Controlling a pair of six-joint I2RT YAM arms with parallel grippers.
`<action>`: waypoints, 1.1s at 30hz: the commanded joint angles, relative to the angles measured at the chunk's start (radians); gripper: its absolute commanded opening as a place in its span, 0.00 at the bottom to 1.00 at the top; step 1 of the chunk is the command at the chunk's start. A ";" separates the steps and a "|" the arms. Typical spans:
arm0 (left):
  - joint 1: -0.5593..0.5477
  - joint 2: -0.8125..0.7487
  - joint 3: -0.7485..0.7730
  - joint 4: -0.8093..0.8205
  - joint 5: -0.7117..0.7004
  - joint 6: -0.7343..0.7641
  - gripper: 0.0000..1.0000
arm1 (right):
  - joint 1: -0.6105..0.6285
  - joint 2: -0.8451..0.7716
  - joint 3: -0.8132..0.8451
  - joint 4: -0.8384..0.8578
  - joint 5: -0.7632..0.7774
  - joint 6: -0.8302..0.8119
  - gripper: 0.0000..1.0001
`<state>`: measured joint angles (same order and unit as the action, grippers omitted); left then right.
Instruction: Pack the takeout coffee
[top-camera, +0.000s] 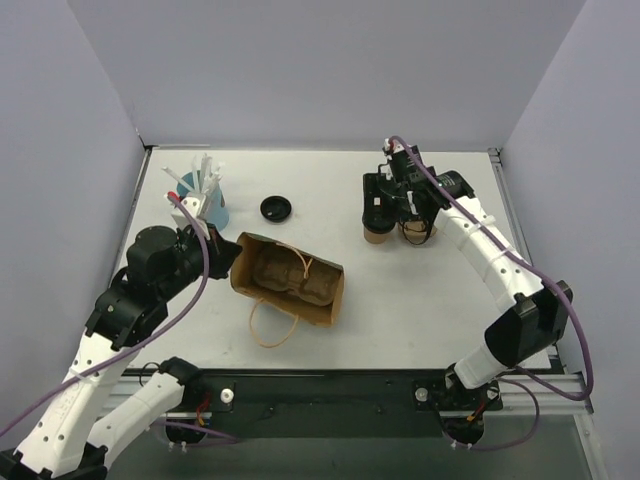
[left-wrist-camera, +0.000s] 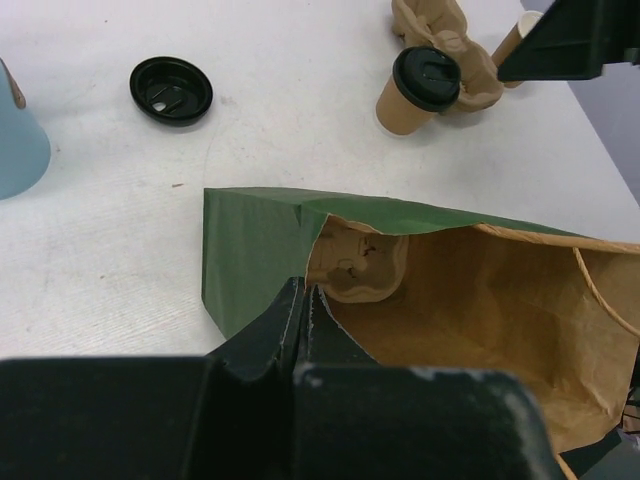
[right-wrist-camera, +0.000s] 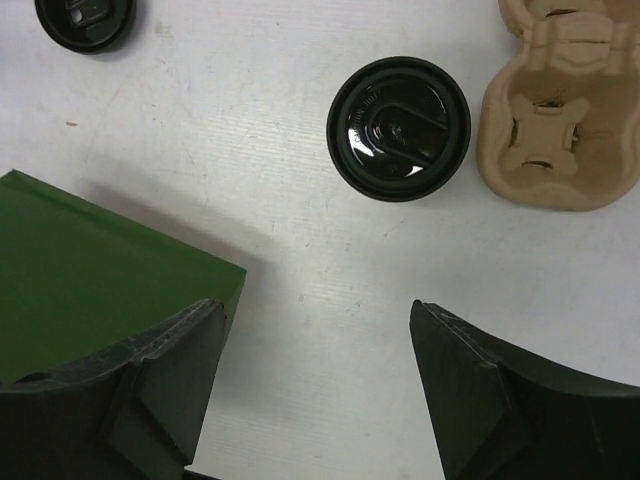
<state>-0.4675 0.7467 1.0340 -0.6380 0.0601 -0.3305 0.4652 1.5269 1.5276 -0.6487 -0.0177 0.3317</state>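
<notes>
The takeout coffee (right-wrist-camera: 398, 128) stands lidded at the far right, just beside a pulp carrier (right-wrist-camera: 560, 130). The right gripper (right-wrist-camera: 315, 320) hangs over it, jaws apart, likely for a grasp. The left gripper (left-wrist-camera: 305, 310) is clamped on the mouth of the paper bag (left-wrist-camera: 255, 250), seemingly to hold it open.

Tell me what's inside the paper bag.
A moulded-pulp cup carrier lies inside the paper bag, towards its closed end, with no cup visible in it. The bag's far left corner is at the left gripper.
</notes>
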 joint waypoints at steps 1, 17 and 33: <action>0.004 -0.058 -0.049 0.129 0.050 -0.004 0.00 | -0.037 0.082 0.040 0.026 -0.035 -0.091 0.76; 0.004 -0.136 -0.127 0.110 0.070 -0.018 0.00 | -0.094 0.216 0.101 0.026 -0.073 -0.183 0.76; 0.004 -0.145 -0.104 0.047 0.090 0.013 0.00 | -0.099 0.343 0.178 0.024 -0.021 -0.270 0.79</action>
<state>-0.4675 0.6121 0.9035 -0.5968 0.1322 -0.3313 0.3725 1.8454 1.6524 -0.6090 -0.0666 0.1101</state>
